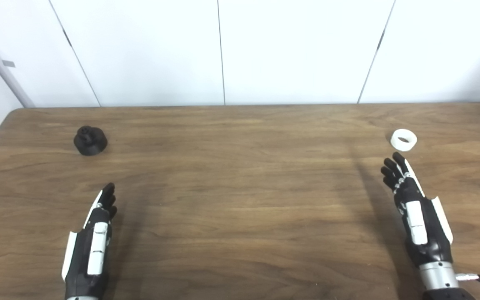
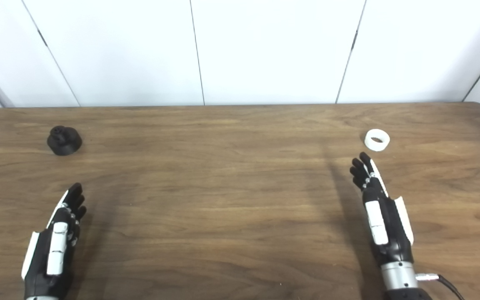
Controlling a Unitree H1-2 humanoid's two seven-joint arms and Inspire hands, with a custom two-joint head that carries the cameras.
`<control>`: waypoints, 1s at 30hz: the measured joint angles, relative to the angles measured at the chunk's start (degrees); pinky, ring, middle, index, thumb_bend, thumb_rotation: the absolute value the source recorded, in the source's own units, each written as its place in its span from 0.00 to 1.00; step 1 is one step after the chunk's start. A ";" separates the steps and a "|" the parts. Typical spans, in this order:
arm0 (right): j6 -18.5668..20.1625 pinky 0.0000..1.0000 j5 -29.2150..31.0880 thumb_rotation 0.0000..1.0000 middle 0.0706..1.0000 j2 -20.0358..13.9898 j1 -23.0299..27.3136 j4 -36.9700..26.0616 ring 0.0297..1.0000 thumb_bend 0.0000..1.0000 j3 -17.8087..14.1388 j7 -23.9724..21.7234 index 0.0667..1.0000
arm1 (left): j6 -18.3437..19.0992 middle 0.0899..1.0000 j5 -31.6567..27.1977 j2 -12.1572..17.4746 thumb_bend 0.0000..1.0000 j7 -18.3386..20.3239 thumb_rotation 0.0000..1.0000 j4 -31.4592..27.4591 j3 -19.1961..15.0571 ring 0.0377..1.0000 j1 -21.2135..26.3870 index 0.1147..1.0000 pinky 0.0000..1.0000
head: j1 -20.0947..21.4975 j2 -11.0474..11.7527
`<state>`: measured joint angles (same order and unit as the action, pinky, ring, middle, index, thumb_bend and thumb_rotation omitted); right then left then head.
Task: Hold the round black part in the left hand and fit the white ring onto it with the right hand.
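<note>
- My left hand (image 1: 92,233) is over the near left of the table (image 1: 240,200), fingers straight and apart enough to hold nothing.
- The round black part (image 1: 90,141) sits ahead of it toward the far left edge, standing on its wide base, well apart from the fingertips.
- My right hand (image 1: 415,212) is likewise extended and empty, fingers slightly spread (thumb hard to read from this angle).
- The white ring (image 1: 403,139) lies flat, hole up, just beyond those fingertips and a touch to the right.
- So the right hand is much closer to its target; I judge the left needs the longer forward reach.
</note>
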<state>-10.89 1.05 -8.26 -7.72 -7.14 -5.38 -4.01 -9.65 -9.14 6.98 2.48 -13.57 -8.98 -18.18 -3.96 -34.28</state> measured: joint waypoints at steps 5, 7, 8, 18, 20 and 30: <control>0.13 0.94 -0.33 1.00 0.93 0.00 -0.01 -0.01 0.92 0.58 0.03 0.05 0.96 | 0.00 0.99 -0.09 0.01 0.51 0.03 0.89 0.00 0.00 1.00 -0.01 0.95 1.00 | 0.00 0.00; 0.17 0.94 -0.31 1.00 0.93 0.00 0.00 -0.01 0.92 0.58 0.02 0.05 0.96 | -0.01 0.99 -0.11 0.02 0.51 0.03 0.88 0.00 0.00 1.00 -0.01 0.95 1.00 | 0.00 0.00; 0.19 0.94 -0.30 1.00 0.94 0.00 0.00 -0.01 0.92 0.58 0.02 0.05 0.96 | -0.01 0.99 -0.11 0.01 0.51 0.03 0.88 0.00 0.00 1.00 -0.01 0.95 1.00 | 0.00 0.00; 0.20 0.95 -0.19 1.00 0.93 0.00 -0.01 -0.01 0.93 0.57 -0.01 0.03 0.95 | -0.01 0.98 0.30 -0.02 0.50 -0.12 0.87 0.00 0.10 1.00 -0.06 0.94 1.00 | -2.90 1.32; 0.17 0.94 -0.20 1.00 0.93 -0.01 -0.01 0.00 0.92 0.58 -0.05 0.04 0.95 | -0.17 0.98 0.48 -0.04 0.48 -0.16 0.86 0.00 0.19 1.00 -0.06 0.94 1.00 | -4.48 2.02; -1.41 1.00 3.24 1.00 0.95 -1.41 1.19 2.43 0.96 0.59 -0.50 -1.18 0.97 | -3.39 0.97 2.46 -0.26 0.51 -0.37 0.79 0.88 1.08 0.99 0.10 0.94 1.00 | -13.00 6.59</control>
<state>-12.30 4.29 -9.68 -6.52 -4.71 -5.88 -5.19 -13.05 -6.68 6.72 2.11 -12.69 -7.90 -18.08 -16.96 -27.69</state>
